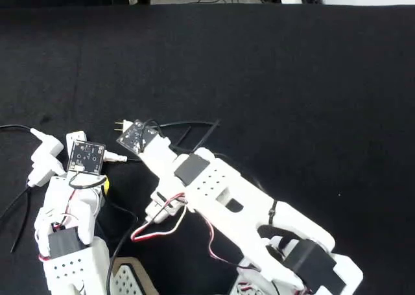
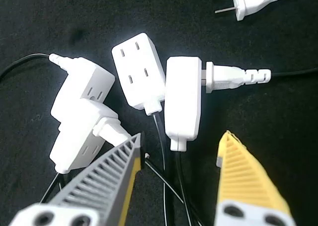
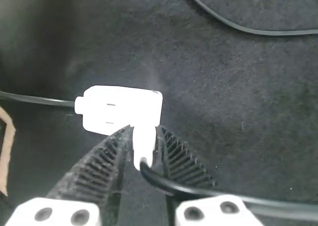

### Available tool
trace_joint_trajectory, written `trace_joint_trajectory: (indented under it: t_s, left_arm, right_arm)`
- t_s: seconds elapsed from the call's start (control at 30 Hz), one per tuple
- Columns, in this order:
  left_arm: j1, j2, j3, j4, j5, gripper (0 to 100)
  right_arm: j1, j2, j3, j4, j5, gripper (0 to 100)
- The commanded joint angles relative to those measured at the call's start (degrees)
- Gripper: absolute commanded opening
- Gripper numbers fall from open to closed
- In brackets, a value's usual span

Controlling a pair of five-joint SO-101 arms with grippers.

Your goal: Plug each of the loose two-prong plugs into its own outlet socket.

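While the right gripper (image 3: 144,132) pinches shut on the loose plug (image 3: 119,112) just beside the outlet sockets (image 2: 138,69) and the left gripper (image 2: 182,135) hangs partly open, empty, above them, insertion seems in hand: its 2 prongs (image 1: 120,125) need aligning with free slots (image 2: 130,79).

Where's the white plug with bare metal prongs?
In the left wrist view, the white two-prong plug sits beyond the white outlet block with a corded plug in it, toward the right arm.

A table covered in black fabric (image 1: 292,81) is seen. At its near left, white plastic outlet sockets (image 2: 138,69) are clustered, with thin black cords (image 3: 258,32) laid around them.
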Motion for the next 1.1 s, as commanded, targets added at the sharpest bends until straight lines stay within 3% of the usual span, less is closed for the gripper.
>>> trace_joint_trajectory:
  t_s: [0.0,0.8,0.87,1.07]
  left_arm:
    - [-0.4,-0.5,1.1,0.3,-0.6,24]
    - [-0.6,-0.5,1.1,0.3,-0.6,24]
    - [-0.6,-0.5,1.1,0.3,-0.6,24]
    - [-0.6,-0.5,1.1,0.4,-0.6,24]
  right_arm:
    - [-0.8,0.2,-3.1,0.6,0.3,1.2]
    - [-5.6,13.9,-5.6,-2.7,1.6,1.8]
    - [-6.2,13.8,-5.6,-2.5,2.6,6.4]
    - [-6.4,10.2,-5.9,-1.2,2.0,38.9]
